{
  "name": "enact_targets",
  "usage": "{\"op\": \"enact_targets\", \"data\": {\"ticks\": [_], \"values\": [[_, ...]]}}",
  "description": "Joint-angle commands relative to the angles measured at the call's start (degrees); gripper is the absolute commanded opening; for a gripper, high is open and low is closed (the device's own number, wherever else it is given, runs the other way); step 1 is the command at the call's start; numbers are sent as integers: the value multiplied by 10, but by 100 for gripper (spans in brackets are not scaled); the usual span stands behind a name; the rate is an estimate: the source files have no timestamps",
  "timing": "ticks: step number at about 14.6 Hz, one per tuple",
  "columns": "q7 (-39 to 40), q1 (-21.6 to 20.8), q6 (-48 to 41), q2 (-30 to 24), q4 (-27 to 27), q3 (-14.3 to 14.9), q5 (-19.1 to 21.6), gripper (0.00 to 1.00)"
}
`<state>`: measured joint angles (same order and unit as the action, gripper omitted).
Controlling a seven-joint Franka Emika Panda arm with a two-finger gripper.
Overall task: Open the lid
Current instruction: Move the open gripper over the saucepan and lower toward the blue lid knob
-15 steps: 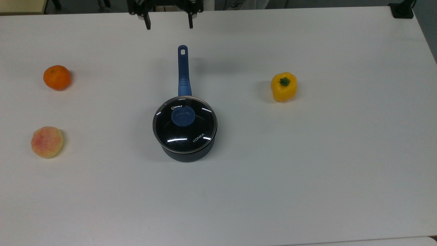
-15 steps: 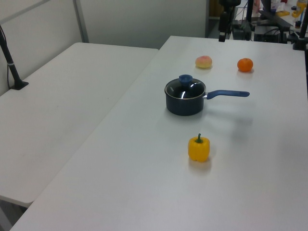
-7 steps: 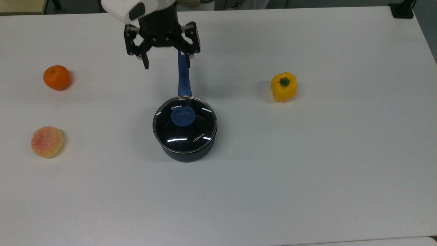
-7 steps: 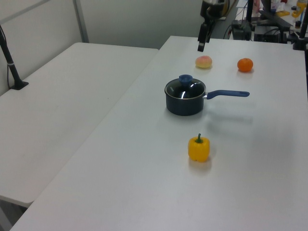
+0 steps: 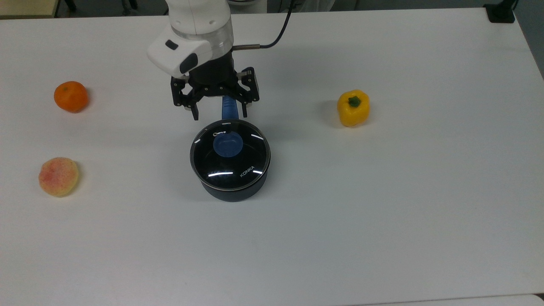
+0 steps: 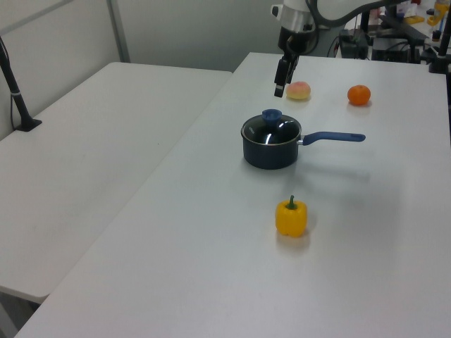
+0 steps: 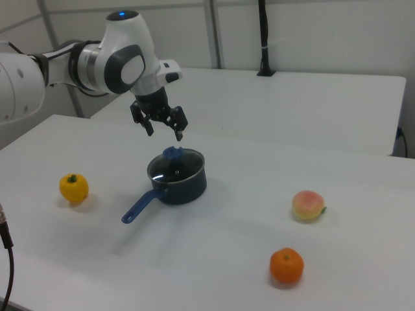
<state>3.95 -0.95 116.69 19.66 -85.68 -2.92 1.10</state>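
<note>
On the white table [image 5: 382, 212] the lid [image 5: 230, 154] sits shut on its pot [image 5: 233, 191]; my pincer [image 5: 219, 114] hangs above, spread apart, nothing gripped; all lifting remains.

A robotics lab, not a kitchen

The saucepan [image 5: 231, 163] sits alone in the middle of a broad, bare white worktop [image 5: 382, 212] rather than on a stove. Around it lie an orange [image 5: 71, 96], a peach [image 5: 58, 176] and a yellow pepper [image 5: 353, 108], spaced well apart like test props. Behind the saucepan in the top view, a white robot arm [image 7: 97, 65] with a trailing black cable [image 5: 278, 34] reaches over the worktop. Beyond the saucepan in the left view, a second white table [image 6: 84, 169] stands alongside, backed by plain pale partition walls [image 6: 204, 28] and a cluttered bench of equipment [image 6: 394, 35].
</note>
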Motion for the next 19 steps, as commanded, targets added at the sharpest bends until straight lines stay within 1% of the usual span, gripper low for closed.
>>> {"op": "enact_targets", "data": {"ticks": [1,3,5,8,12,16,18,19], "values": [[-21,1,33,26,8,-10,-11,100],[-43,0,50,38,5,-23,-49,100],[-59,-6,62,44,4,-25,-75,100],[-67,-14,73,63,5,-25,-96,100],[-70,-15,75,73,5,-25,-116,100],[-80,-15,75,74,4,-25,-148,100],[-80,-15,75,75,4,-25,-154,91],[-80,-18,75,75,3,-25,-160,82]]}}
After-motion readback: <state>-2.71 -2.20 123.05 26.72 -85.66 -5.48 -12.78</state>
